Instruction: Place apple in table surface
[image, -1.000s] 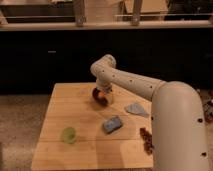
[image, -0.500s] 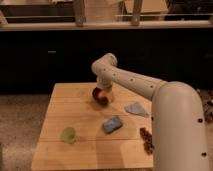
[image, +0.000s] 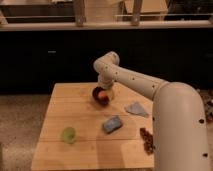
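Observation:
The apple, small and orange-red, sits at the dark bowl on the far middle of the light-wood table surface. My gripper reaches down from the white arm right at the apple and bowl. The arm's wrist hides the contact between gripper and apple.
A pale green round object lies at the front left. A blue-grey block lies mid-table, a pale blue cloth to the right, and a dark brown lumpy cluster near the right edge. My arm's large white link covers the table's right side.
The gripper and the apple stay at the bowl; I see almost no movement between the frames.

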